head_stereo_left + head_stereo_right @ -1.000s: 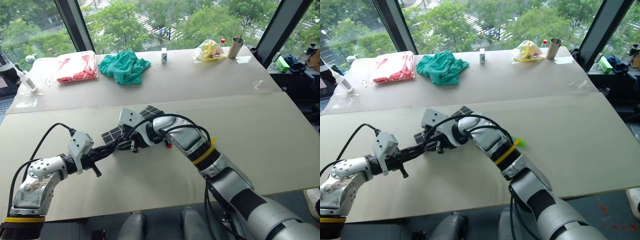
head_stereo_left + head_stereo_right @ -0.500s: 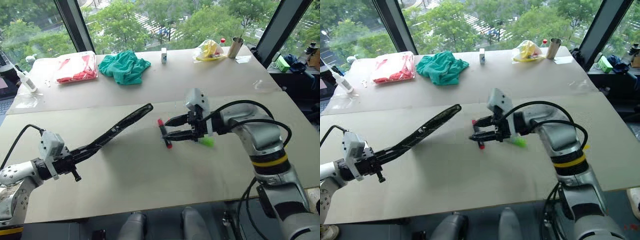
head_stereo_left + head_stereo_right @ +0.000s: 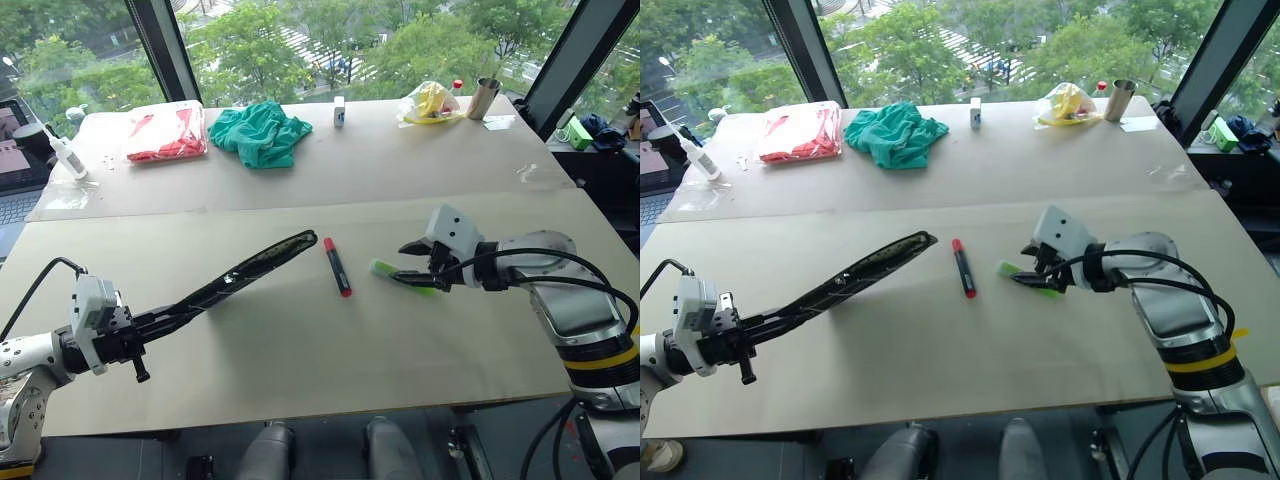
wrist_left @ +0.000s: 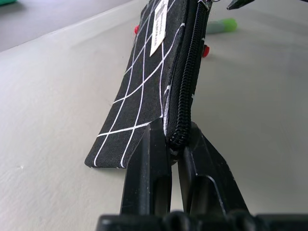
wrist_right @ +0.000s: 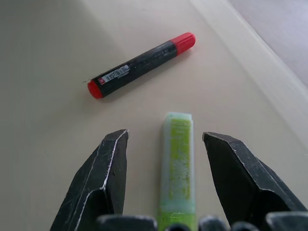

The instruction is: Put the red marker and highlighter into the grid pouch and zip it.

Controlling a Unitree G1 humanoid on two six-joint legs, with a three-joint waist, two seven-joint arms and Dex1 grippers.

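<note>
— Pouch first: where is it, and how much of it can you read?

— The grid pouch (image 3: 250, 277) is lifted off the surface (image 3: 300, 370) at one end, pinched at its zipper edge by the left gripper (image 4: 174, 144), whose fingers are pressed together on the fabric. From the head views it is seen nearly edge-on, a thin dark strip slanting up toward the red marker, so the grid lines barely show there. The left wrist view gives the white grid, the white label and the zipper teeth, but the far end of the pouch runs out of sharpness and I cannot tell whether the zipper is open or shut along its length.

— And the pens?

— The red marker (image 3: 336, 266) lies flat on the surface, just beyond the pouch's raised tip and apart from it. The highlighter (image 5: 178, 163) lies to its right, near it but not touching. The right gripper (image 3: 412, 265) has its two black fingers (image 5: 103, 180) spread apart, one on each side of the highlighter; in the right wrist view there is a clear gap on both sides, so nothing is clamped. The highlighter's brighter capped end disappears under the gripper's base in that view, and in the head views the fingers cover part of it.

— Anything at the back?

— A green cloth (image 3: 262, 133), a red packet in clear plastic (image 3: 165, 133) and a metal cup (image 3: 482, 98) — all well apart from the pens.
</note>
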